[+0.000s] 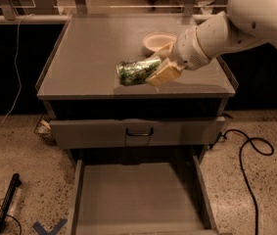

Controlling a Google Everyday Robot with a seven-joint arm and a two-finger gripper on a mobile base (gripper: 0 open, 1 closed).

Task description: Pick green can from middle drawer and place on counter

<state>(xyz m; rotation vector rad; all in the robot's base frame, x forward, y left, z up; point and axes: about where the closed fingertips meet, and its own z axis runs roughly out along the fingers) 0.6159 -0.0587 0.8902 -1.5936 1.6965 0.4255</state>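
Gripper [152,68] is clamping the green can [135,73] sideways, low over the counter [89,58] near its 6 o'clock edge, bowl [155,40] at the can's 1 o'clock; letting go sideways is risking a roll off the front into the open middle drawer [138,195].

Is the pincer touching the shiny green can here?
Touching. The camera view shows the pincer, over the matte grey counter near its front edge, clamped on the shiny green cylindrical can, tan fingers pressed against its right end.
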